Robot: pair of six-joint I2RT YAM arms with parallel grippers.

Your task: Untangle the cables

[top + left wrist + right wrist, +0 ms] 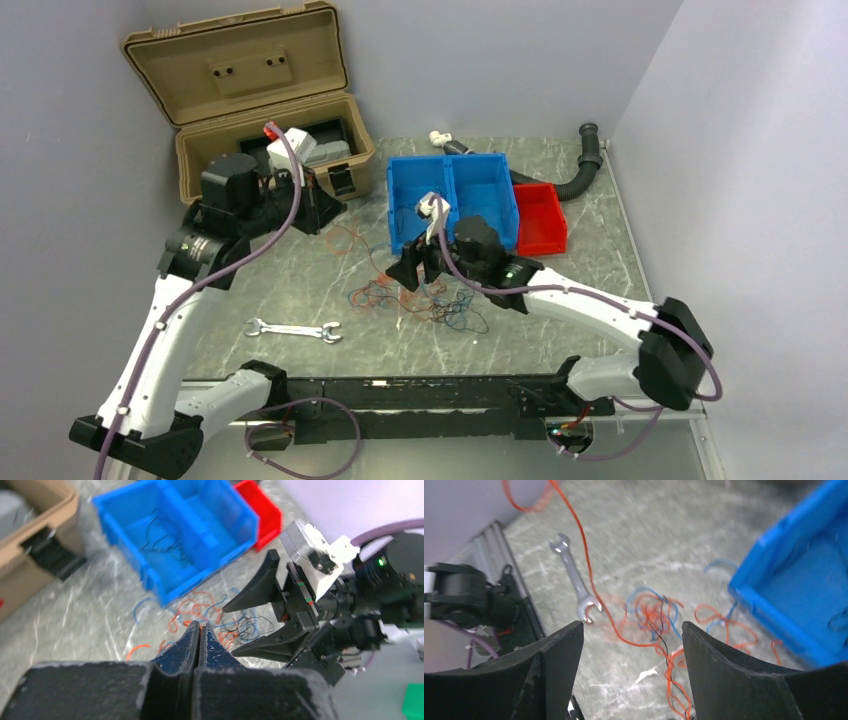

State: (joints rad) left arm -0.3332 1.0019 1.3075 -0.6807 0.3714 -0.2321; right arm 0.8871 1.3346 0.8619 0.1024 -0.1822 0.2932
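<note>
Marbled bench [300,290]: the cables [420,300] lie tangled just before the blue bin [470,160], the right claw [631,630] spread apart above them. Left of the bin, the left claw [200,627] is pinched together on an orange strand [585,555].

3 plain, pale grey walls [480,60] box in a grey marbled tabletop [600,255], meeting in 2 corners behind it. The lighting is soft and even, casting only faint shadows on the stone-patterned surface.

Even bright overhead light, soft shadows, wrist views blurred, near fingers [555,675] unfocused
</note>
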